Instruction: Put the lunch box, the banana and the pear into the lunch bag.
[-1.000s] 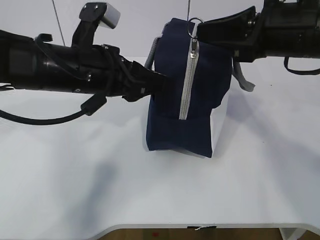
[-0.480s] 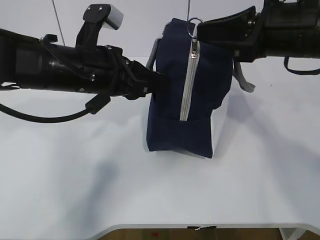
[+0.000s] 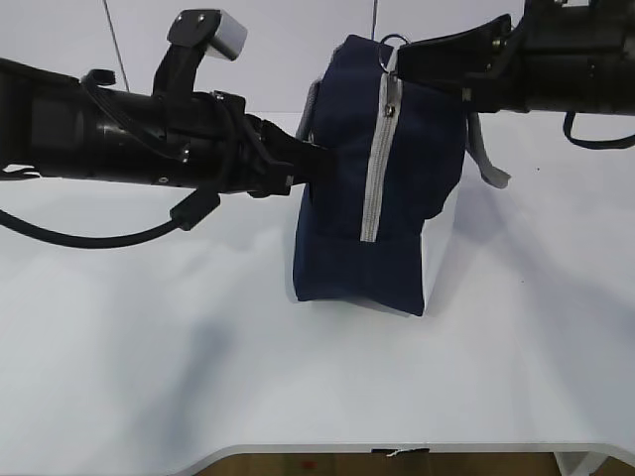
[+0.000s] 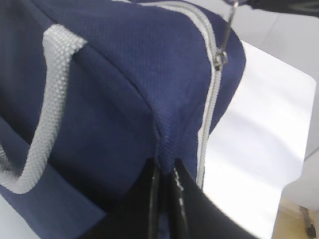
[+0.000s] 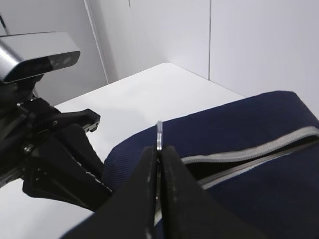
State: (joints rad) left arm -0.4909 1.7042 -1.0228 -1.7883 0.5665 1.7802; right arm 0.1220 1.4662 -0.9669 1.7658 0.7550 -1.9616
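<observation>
The navy lunch bag [image 3: 337,228] stands on end on the white table, its grey zipper [image 3: 375,169] running down the side that faces me. My left gripper [image 3: 316,159] is shut, pinching a fold of fabric on the bag's left edge [image 4: 164,169]. At the bag's top, my right gripper [image 3: 397,55] is shut on the zipper's ring pull [image 5: 159,132]. The right wrist view shows the zipper [image 5: 259,154] parted a little behind the pull, dark inside. The lunch box, the banana and the pear are out of view.
A grey webbing handle [image 4: 55,99] loops over the bag's side next to my left fingers; the other handle [image 3: 486,164] hangs off the right side. The white table [image 3: 149,347] runs to its front edge near the bottom. The left arm's camera housing [image 5: 35,55] sits to the left of the bag.
My left gripper has closed onto the fabric at the bag's left edge. The bag's top has shifted slightly to the right. My right gripper keeps its hold on the ring pull.
</observation>
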